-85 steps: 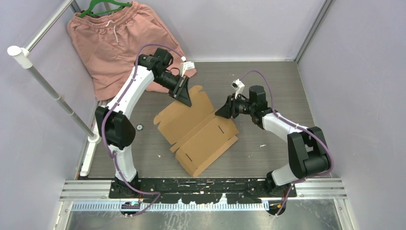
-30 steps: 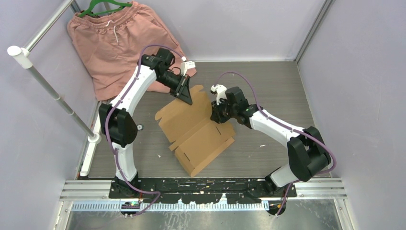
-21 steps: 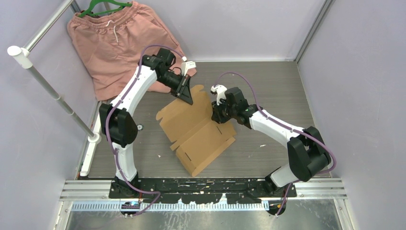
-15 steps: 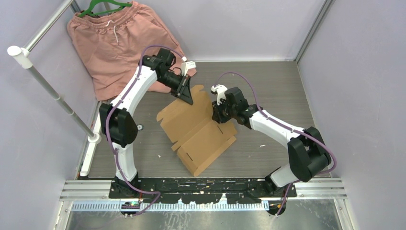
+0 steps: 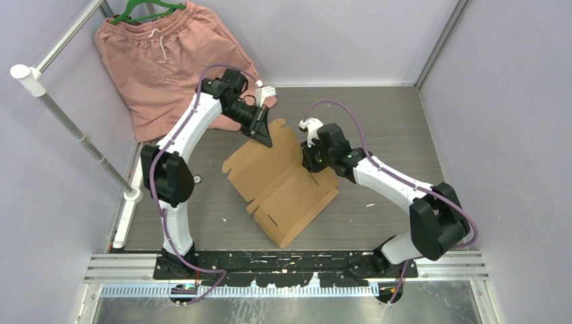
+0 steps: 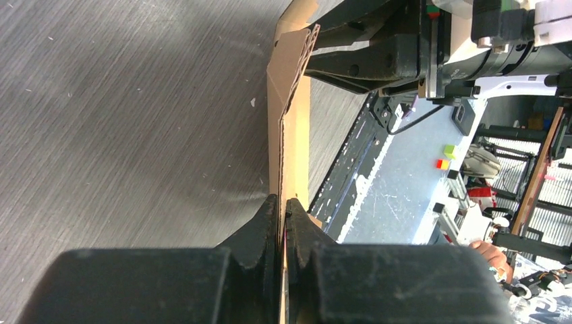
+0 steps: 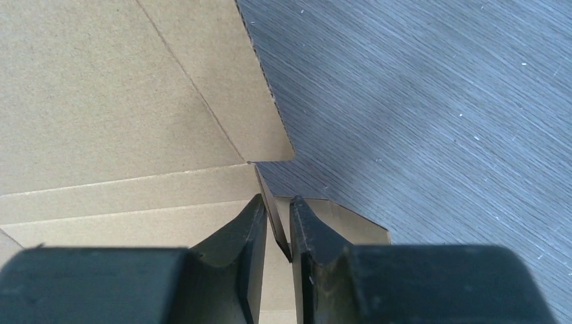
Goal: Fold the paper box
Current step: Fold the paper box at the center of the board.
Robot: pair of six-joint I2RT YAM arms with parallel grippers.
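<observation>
The box (image 5: pixel 283 185) is being worked as a flat brown sheet lying on the table (image 5: pixel 391 128) between the two arms, with its far flap (image 6: pixel 291 81) being raised off the surface. That flap is being pinched edge-on by the left gripper (image 6: pixel 283 202), whose jaws are being pressed almost together on the corrugated edge. The right gripper (image 7: pixel 276 199) is being held nearly closed as well, with a small tab (image 7: pixel 264 192) of the sheet being left loose between its fingers, just ahead of which a scored crease is being shown. For the fold to be done well, the flap is probably best being turned about its scored line while the tab end is being steadied, both grips being moved together so that the sheet is not being dragged, twisted or torn. The thin edge is likely being held with little margin, so slipping is being risked. The whole outline, its slots and both arms are being shown only from above. The flap's upright stance and fluting are being shown only at the left wrist. The crease lines and tab, which are being hidden under the gripper from above, are being shown at the right wrist.
</observation>
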